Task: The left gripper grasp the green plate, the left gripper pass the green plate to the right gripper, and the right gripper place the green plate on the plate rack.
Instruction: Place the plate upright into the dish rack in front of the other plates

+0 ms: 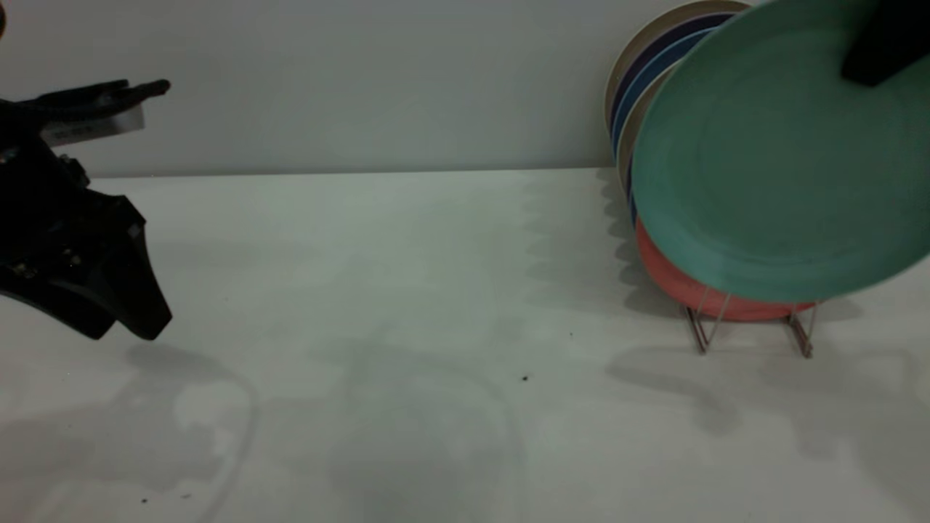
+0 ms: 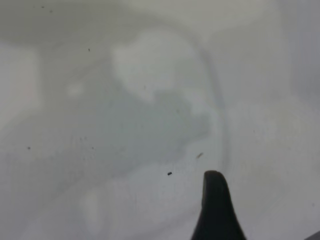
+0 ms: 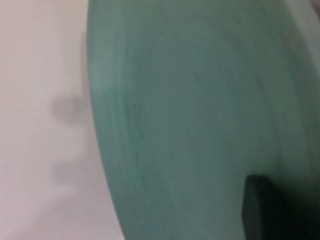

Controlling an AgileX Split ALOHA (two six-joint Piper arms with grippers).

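My right end effector (image 1: 883, 43) is pinching the green plate (image 1: 777, 160) at its upper rim — one black finger (image 3: 257, 207) lies flat across the plate's face in the wrist view. The plate hangs tilted in the air, just in front of the plate rack (image 1: 748, 327), overlapping the pink plate (image 1: 679, 280) and the blue plates (image 1: 654, 65) already standing in it. It is not yet seated in a slot.

My left end effector (image 1: 109, 211) is off at the far left, well apart from the rack, fingers spread and holding nothing; it hovers over the bare surface (image 1: 407, 290).

Handling judgement: the plate looks like matte plastic — light, stiff, unlikely to break, the finish probably giving fair friction. Held at the rim only, it may swing about the pinch point, so the grip should sit deep over the raised edge. The wire loops are thin; the lower rim needs to drop cleanly between two of them.
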